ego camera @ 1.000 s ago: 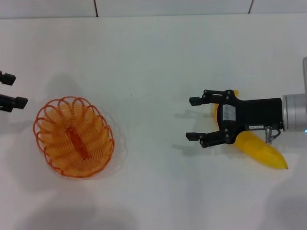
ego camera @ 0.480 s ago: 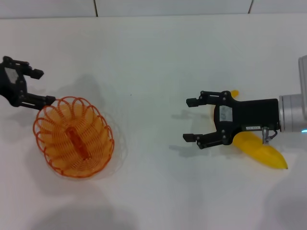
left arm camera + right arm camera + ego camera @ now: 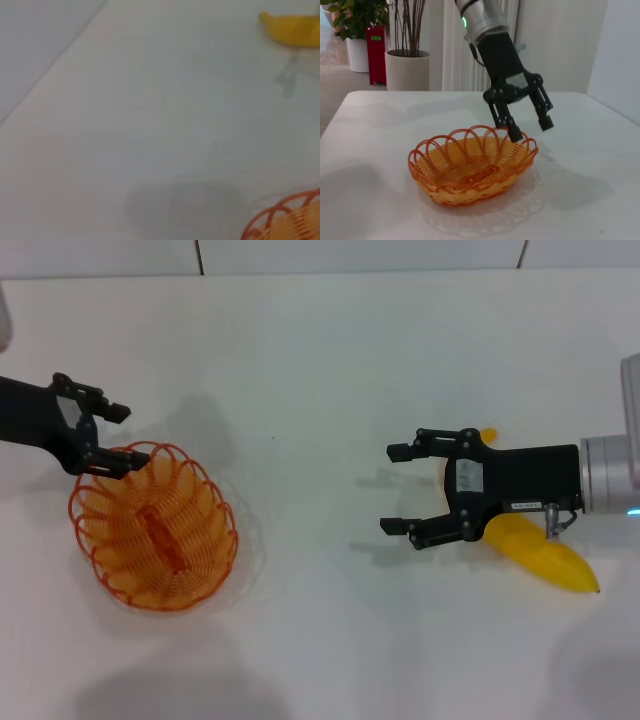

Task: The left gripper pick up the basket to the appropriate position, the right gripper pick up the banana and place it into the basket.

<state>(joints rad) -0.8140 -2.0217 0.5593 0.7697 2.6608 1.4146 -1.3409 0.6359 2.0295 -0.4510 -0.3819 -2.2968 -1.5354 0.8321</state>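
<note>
The orange wire basket (image 3: 152, 527) sits on the white table at the left; it also shows in the right wrist view (image 3: 472, 164) and a bit of its rim in the left wrist view (image 3: 287, 218). My left gripper (image 3: 115, 437) is open at the basket's far left rim, one finger just over the rim, the other outside it; the right wrist view shows it too (image 3: 529, 129). My right gripper (image 3: 399, 488) is open and empty, hovering above the table. The yellow banana (image 3: 540, 549) lies under its body, partly hidden; its end shows in the left wrist view (image 3: 292, 29).
The white table (image 3: 300, 370) has bare surface between basket and banana. A tiled wall edge runs along the back. In the right wrist view, potted plants (image 3: 405, 45) stand beyond the table's far edge.
My left gripper has come in from the left edge to the basket's far left rim. My right gripper shifted slightly left a second ago and has since held still, open above the banana.
</note>
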